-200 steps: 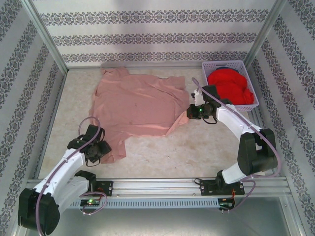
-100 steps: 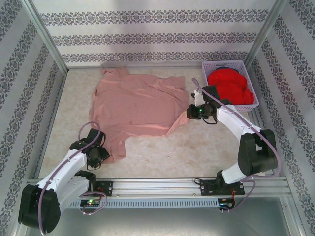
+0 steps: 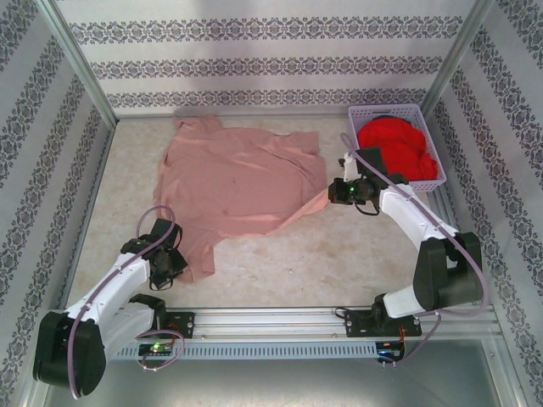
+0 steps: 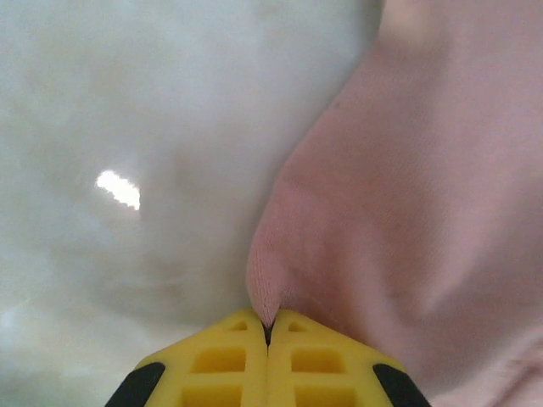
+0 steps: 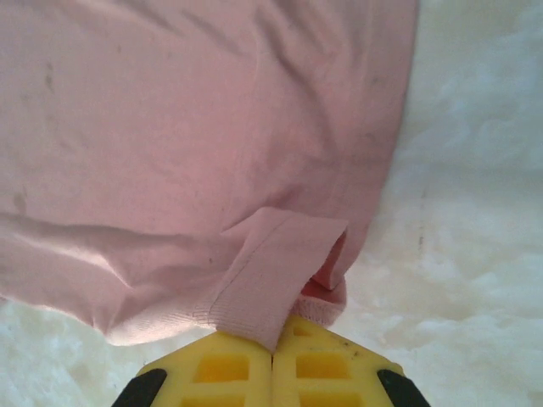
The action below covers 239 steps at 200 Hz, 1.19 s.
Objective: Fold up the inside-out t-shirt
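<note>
The inside-out t-shirt (image 3: pixel 233 182) is a dusty salmon-pink garment spread over the left and middle of the table. My left gripper (image 3: pixel 172 264) sits at its near left corner, shut on a pinched edge of the pink fabric (image 4: pixel 356 220); its yellow fingers (image 4: pixel 229 360) meet with cloth caught at the tips. My right gripper (image 3: pixel 337 192) is shut on the shirt's right corner, which is drawn out to a point. In the right wrist view a hemmed flap (image 5: pixel 271 271) of the t-shirt is clamped between the yellow fingers (image 5: pixel 327 365).
A lavender basket (image 3: pixel 422 117) holding a bright red garment (image 3: pixel 394 148) stands at the back right, just beyond my right arm. Patterned walls enclose the table on three sides. Bare pale tabletop (image 3: pixel 314 254) lies between the two arms.
My left gripper has closed on the shirt's near left corner. My right gripper has pulled its corner a little to the right, stretching the cloth into a point.
</note>
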{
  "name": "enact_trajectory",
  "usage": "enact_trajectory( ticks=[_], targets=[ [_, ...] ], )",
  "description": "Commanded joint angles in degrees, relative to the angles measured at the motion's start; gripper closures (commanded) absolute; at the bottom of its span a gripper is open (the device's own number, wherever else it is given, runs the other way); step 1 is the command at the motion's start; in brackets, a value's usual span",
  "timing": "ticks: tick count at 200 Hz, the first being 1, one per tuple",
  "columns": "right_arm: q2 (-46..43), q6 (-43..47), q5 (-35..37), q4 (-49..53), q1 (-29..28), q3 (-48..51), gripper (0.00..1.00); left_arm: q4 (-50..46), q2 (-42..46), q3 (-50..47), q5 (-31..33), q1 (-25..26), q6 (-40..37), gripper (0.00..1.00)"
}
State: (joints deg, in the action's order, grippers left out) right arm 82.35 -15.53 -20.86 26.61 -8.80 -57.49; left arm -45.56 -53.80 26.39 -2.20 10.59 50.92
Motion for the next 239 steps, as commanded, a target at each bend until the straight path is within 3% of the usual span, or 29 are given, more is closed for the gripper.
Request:
enact_trajectory(
  ticks=[1,19,42,67,119,150,184,201,239],
  targets=[
    [-5.9,-5.0,0.5,-5.8,1.6,-2.0,1.00,6.7,2.6,10.8,5.0,-1.6,-5.2,1.00],
    [-8.7,-6.8,3.2,-8.3,2.5,-7.2,1.00,11.6,2.0,20.2,7.4,-4.9,-9.2,1.00],
    [-8.1,-5.7,6.5,-4.4,4.0,-18.3,1.00,17.1,-2.0,32.7,2.9,-10.1,-11.0,1.00],
    [-9.5,-1.1,9.3,7.0,4.3,-29.0,1.00,14.7,-1.9,45.8,4.2,-10.2,-15.9,1.00],
    [-23.3,2.2,12.7,16.6,4.1,-38.5,1.00,5.0,0.1,73.4,10.5,-10.2,-28.8,1.00],
    [-23.7,6.0,17.8,23.2,4.1,-52.0,1.00,-1.8,-9.6,96.9,13.2,-10.2,-36.5,1.00],
    [-19.3,8.5,20.6,25.2,4.1,-62.0,1.00,-8.3,-26.6,121.7,13.2,-10.2,-41.1,1.00],
    [-16.2,9.2,20.9,24.4,4.2,-64.4,1.00,-7.3,-31.5,126.4,13.4,-10.2,-42.7,1.00],
    [-8.5,8.4,19.5,18.2,4.2,-63.9,1.00,-2.5,-38.4,125.4,12.9,-10.7,-44.4,1.00]
  ],
)
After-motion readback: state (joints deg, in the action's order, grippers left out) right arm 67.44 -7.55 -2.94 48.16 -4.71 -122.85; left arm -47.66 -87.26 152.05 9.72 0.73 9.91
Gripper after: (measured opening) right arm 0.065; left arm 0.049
